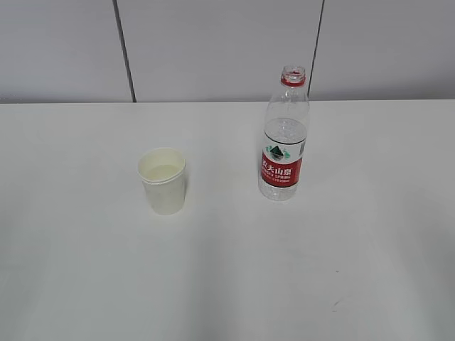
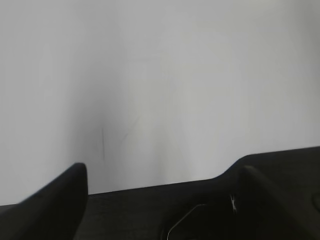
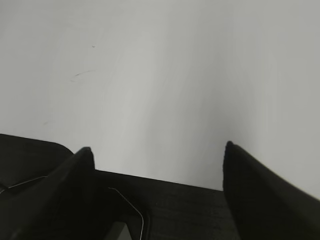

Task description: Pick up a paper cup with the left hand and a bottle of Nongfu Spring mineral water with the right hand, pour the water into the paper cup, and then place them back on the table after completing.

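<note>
A white paper cup (image 1: pixel 163 181) stands upright on the white table (image 1: pixel 85 270), left of centre. A faint level line shows inside it. A clear Nongfu Spring bottle (image 1: pixel 284 138) with a red label and a red neck ring stands upright to its right, uncapped, with clear water (image 1: pixel 286 129) up to its shoulder. Neither gripper shows in the exterior view. My left gripper (image 2: pixel 162 167) is open and empty over bare table. My right gripper (image 3: pixel 158 146) is open and empty over bare table. Cup and bottle are out of both wrist views.
A grey panelled wall (image 1: pixel 213 50) runs behind the table's far edge. Faint scuff marks (image 3: pixel 82 74) show on the tabletop in the right wrist view, and a thin dark mark (image 2: pixel 103 142) in the left wrist view.
</note>
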Robot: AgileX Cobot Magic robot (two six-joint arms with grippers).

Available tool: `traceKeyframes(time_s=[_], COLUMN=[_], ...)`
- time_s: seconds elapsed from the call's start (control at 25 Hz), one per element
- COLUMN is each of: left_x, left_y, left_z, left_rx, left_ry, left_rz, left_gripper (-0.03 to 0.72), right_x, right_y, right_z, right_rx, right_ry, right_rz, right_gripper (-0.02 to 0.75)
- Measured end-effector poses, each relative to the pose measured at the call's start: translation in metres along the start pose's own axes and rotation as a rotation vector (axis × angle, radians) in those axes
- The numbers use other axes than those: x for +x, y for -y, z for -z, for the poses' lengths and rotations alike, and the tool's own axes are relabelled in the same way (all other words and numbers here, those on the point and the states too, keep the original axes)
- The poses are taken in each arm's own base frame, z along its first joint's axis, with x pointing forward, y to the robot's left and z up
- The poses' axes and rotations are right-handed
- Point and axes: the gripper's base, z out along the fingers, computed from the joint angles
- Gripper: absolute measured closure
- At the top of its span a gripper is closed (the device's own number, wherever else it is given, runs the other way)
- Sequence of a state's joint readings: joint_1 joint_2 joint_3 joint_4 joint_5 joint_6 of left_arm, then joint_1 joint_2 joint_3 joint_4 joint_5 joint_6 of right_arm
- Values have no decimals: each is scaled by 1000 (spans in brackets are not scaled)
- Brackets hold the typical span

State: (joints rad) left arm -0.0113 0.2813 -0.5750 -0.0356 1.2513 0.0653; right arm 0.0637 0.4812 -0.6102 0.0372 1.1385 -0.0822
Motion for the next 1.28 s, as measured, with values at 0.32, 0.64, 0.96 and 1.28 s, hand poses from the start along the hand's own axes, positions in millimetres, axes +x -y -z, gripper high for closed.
traceKeyframes(time_s=[0.32, 0.64, 0.96, 1.28], left_x=[23, 29, 27, 27], left_y=[2, 3, 3, 3], left_z=[22, 25, 19, 19], left_rx=[-10, -15, -13, -12], left_ry=[214, 353, 373, 375], left_rz=[-4, -6, -4, -3], left_gripper=[135, 137, 173, 186], right_x=[35, 59, 72, 72], right_y=[-2, -4, -4, -4], right_z=[3, 18, 26, 26], right_rx=[9, 26, 40, 42], right_ry=[89, 269, 367, 367], right_rz=[0, 7, 8, 8], right_gripper=[149, 150, 150, 150])
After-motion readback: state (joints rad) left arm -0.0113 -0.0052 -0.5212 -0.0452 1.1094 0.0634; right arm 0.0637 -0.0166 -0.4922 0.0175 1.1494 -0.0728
